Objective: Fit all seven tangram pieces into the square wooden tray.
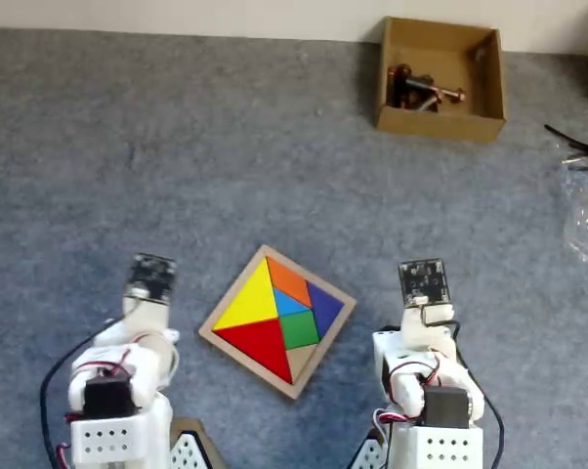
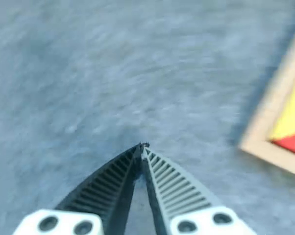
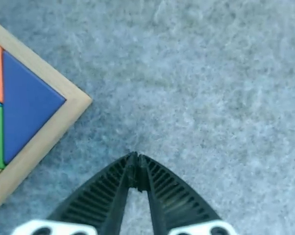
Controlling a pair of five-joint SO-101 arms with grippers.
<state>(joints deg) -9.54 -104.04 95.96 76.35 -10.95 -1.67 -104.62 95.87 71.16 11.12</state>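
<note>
From above I see grey carpet (image 1: 177, 147); the tray (image 1: 247, 363) sits like a diamond between my two arms, with coloured pieces (image 1: 247, 305) inside; a box (image 1: 441, 122) sits at the far edge, with wide carpet between it and the tray. Left wrist: my left gripper (image 2: 143, 146) has its jaws together over carpet, near the tray's edge. Right wrist: my right gripper (image 3: 136, 157) has its jaws together too, near a tray corner.

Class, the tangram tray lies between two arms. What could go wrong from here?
1. The tan triangle in the tray may be a bare gap, not a piece; that cannot be told, so the puzzle might be unfinished.
2. The shut left gripper and right gripper flank the tray; a careless swing could knock it askew.
</note>
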